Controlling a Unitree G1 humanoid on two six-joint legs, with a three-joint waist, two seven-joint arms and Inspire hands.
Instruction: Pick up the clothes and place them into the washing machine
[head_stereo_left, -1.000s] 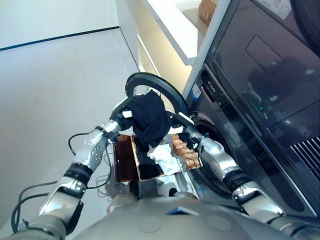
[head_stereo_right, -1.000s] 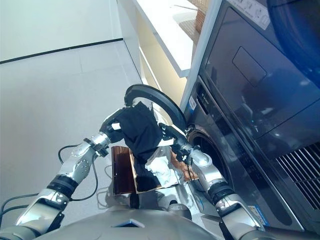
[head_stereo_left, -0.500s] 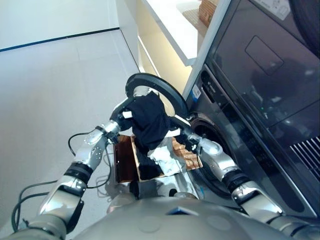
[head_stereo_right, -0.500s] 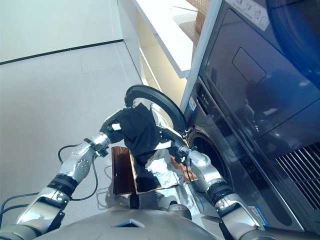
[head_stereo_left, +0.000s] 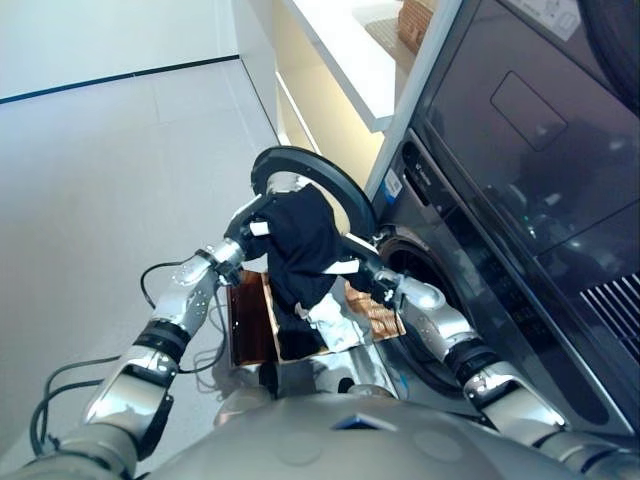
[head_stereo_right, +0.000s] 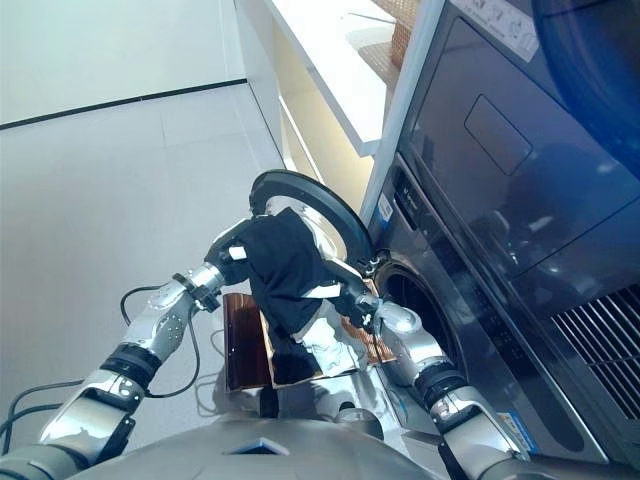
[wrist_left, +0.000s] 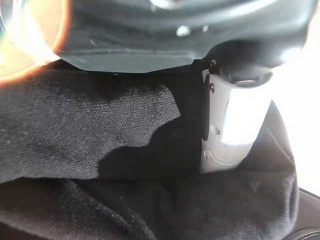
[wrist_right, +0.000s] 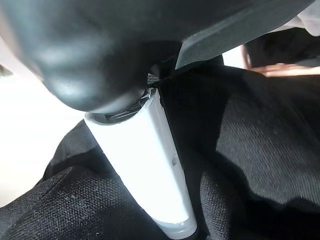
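Black garment (head_stereo_left: 298, 243) bunched between left hand (head_stereo_left: 249, 226) and right hand (head_stereo_left: 362, 266), left clamped on the cloth, right still closing on it, white-covered thumbs pressed into it. Held up in the air beside open round door (head_stereo_left: 325, 181) of washing machine (head_stereo_left: 480, 200), above basket (head_stereo_left: 252, 318) on floor (head_stereo_left: 110, 180) with white cloth (head_stereo_left: 336, 322) inside. Drum opening (head_stereo_left: 425, 290) just beside right hand.
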